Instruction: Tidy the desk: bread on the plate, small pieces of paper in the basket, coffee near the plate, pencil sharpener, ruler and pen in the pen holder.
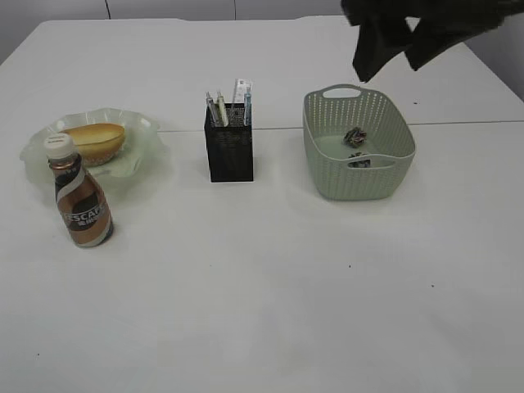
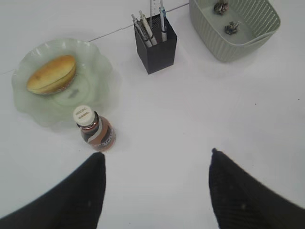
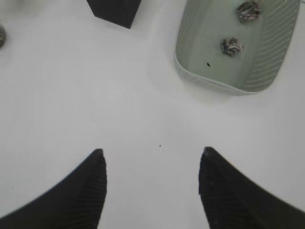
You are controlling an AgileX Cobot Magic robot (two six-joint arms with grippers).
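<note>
Hovering above a white table, the left gripper and right gripper both hang with jaws spread and nothing between them. Ahead of the left gripper and to its left, the coffee bottle stands just beside the plate holding the bread, with the pen holder farther ahead. Ahead of the right gripper, slightly to its right, the basket contains two crumpled paper pieces

The coffee bottle bears a label reading "ESCAF", part of a brand name; its cap print is too small to read.
</note>
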